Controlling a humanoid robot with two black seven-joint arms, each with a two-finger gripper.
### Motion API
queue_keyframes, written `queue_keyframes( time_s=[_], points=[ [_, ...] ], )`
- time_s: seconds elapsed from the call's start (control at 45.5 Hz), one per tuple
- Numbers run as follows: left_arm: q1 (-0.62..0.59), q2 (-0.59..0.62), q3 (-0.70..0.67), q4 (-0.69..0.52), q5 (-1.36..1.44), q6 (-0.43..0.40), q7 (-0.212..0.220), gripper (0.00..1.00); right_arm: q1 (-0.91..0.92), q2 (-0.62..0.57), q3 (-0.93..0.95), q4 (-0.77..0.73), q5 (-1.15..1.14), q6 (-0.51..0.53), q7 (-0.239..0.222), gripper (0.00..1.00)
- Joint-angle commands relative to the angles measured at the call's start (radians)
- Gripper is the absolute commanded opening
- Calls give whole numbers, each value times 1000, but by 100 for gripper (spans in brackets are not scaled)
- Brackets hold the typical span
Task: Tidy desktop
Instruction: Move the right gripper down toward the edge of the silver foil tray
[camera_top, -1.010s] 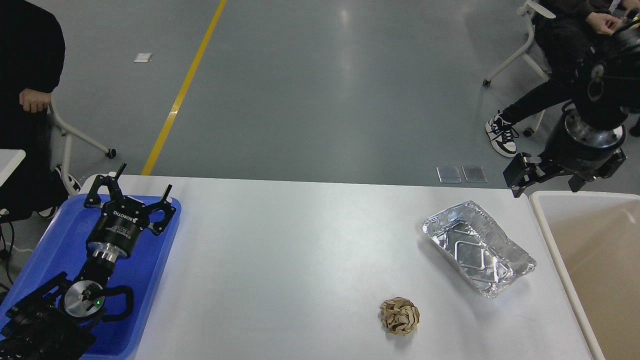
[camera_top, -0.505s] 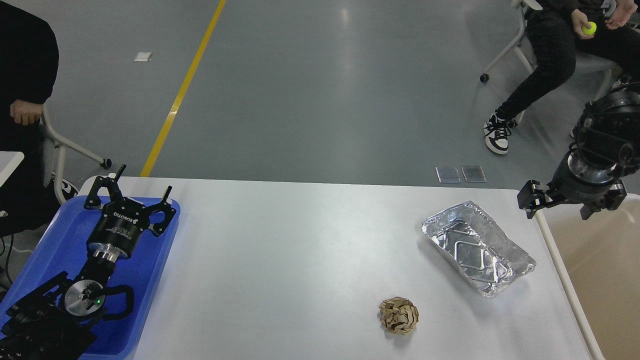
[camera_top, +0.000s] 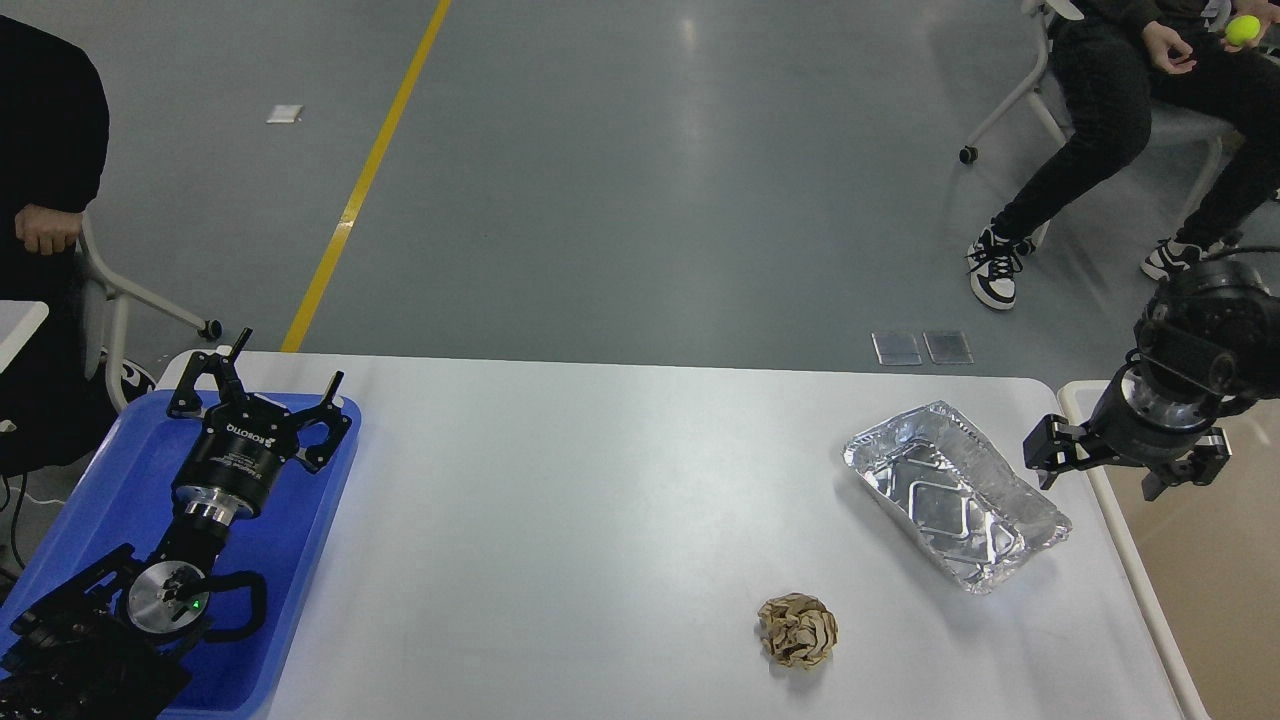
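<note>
at the far left the left gripper (camera_top: 262, 385) hung over the blue tray (camera_top: 110, 500), its two fingers spread wide with nothing between them and nothing touching them. it sat exactly where it had been a second before, so that arm took no part in the current step. the tray itself lay on the left end of the desktop (camera_top: 560, 500), the big white tabletop that fills the lower half of the view.

moving right, the middle of the desktop was bare, and then came the crumpled brown paper ball (camera_top: 797, 630) near the front edge, with the empty foil tray (camera_top: 955, 495) lying slantwise behind and to the right of it. neither had shifted over the last second.

the change was at the right. the right gripper (camera_top: 1125, 460) had come down and forward from up beyond the far corner of the desktop, and now hovered just beside the foil tray's right end, above the seam between the desktop and the beige bin (camera_top: 1200, 560). it carried nothing. its two fingers were spread wide open. i judged the descent to be an approach to the foil tray, probably to move it into the bin; both pieces of litter remained on the desktop, so the tidying was not yet finished.
</note>
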Motion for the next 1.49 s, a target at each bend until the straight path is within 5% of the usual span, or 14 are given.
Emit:
queue_keyframes(
  time_s=[0.0,0.527,1.252,1.471],
  points=[
    [0,0,0,0,0,0,0,99,-75,0,66,-32,2,0,0,100],
    [0,0,0,0,0,0,0,99,-220,-52,204,-35,59,-4,0,100],
    [0,0,1,0,0,0,0,99,-283,-63,271,-20,223,-314,0,98],
    [0,0,0,0,0,0,0,99,-302,-63,271,8,223,-333,0,97]
  ],
)
